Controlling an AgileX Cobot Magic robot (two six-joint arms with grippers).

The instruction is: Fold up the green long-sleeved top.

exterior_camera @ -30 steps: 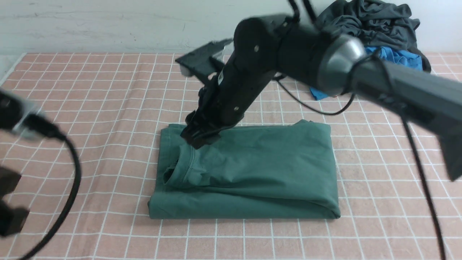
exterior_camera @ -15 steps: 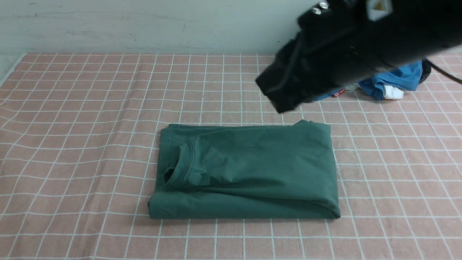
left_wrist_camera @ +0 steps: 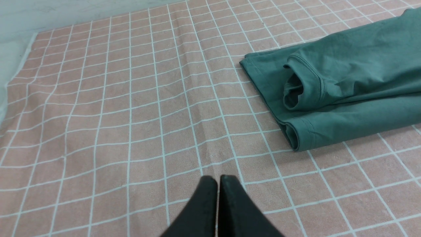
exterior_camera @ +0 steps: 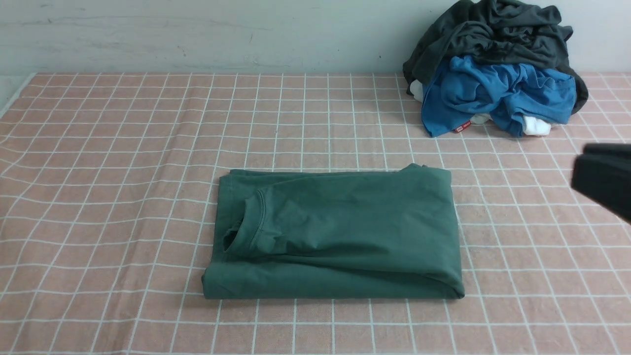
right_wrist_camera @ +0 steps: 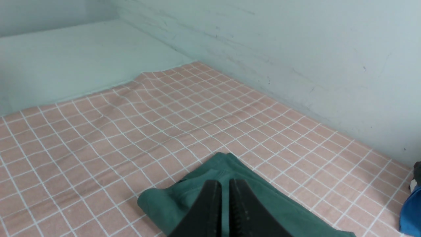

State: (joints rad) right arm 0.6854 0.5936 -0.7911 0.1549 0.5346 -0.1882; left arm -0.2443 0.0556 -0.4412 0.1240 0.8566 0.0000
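The green long-sleeved top (exterior_camera: 345, 231) lies folded into a flat rectangle in the middle of the table, its round collar (exterior_camera: 241, 227) facing left. Neither gripper touches it. In the left wrist view my left gripper (left_wrist_camera: 217, 179) is shut and holds nothing, over bare cloth to the left of the top (left_wrist_camera: 345, 85). It does not show in the front view. My right gripper (right_wrist_camera: 224, 182) is raised well to the right of the top (right_wrist_camera: 184, 200), jaws together with nothing between them. In the front view only a dark piece of the right arm (exterior_camera: 604, 185) shows at the right edge.
A pink checked cloth (exterior_camera: 123, 148) covers the table. At the back right a dark grey garment (exterior_camera: 493, 34) is heaped on a bright blue one (exterior_camera: 493, 88) with a red tag (exterior_camera: 459, 129). A pale wall runs along the back edge.
The right arm has lifted off the top near the collar and swung away to the right, its jaws closing. The left arm has left the front view. The top has not moved.
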